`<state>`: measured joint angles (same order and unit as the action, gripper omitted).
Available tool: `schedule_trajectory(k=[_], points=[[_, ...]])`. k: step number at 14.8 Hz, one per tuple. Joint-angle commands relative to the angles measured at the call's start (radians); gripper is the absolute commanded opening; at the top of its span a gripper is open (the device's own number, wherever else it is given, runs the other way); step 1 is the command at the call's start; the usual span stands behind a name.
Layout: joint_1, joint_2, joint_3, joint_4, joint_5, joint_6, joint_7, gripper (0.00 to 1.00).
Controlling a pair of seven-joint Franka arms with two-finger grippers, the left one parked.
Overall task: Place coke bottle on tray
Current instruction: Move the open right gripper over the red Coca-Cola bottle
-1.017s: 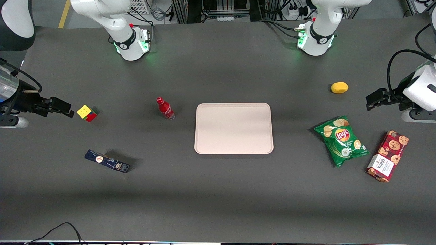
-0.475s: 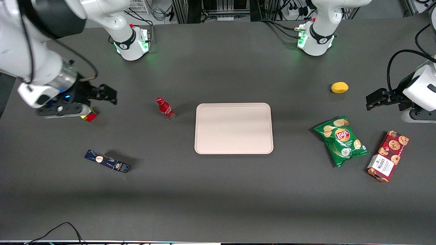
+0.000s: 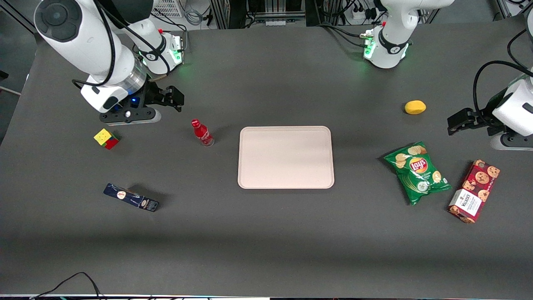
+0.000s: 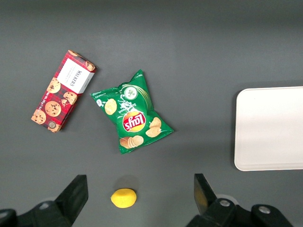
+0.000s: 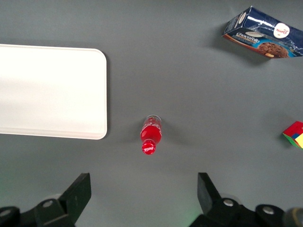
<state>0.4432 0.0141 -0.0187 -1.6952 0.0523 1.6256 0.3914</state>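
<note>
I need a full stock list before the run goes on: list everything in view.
coke bottle: 1, red, upright on the table beside the tray.
tray: 1, pale cream-pink, mid-table.
Rubik's cube: 1, multicoloured, toward the working arm's end.
chocolate biscuit box: 1, dark blue, nearer the front camera than the cube.
lemon: 1, yellow, toward the parked arm's end.
Lay's chip bag: 1, green, nearer the camera than the lemon.
Walkers cookie box: 1, red, beside the chip bag.
hand: 2, black, open, above the table, clear of the bottle.

the tray and the rubik's cube are cut off by the right wrist view's edge.
</note>
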Motion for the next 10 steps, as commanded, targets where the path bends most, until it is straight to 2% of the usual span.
schedule_trajectory(k=[1, 3, 5, 10], points=[[0.005, -0.028, -0.006, -0.075, 0.017, 0.013, 0.02, 1.0], [-0.001, -0.074, 0.028, -0.188, 0.018, 0.109, 0.024, 1.0], [-0.003, -0.137, 0.048, -0.356, 0.018, 0.276, 0.027, 1.0], [-0.017, -0.172, 0.104, -0.585, 0.015, 0.511, 0.011, 1.0]])
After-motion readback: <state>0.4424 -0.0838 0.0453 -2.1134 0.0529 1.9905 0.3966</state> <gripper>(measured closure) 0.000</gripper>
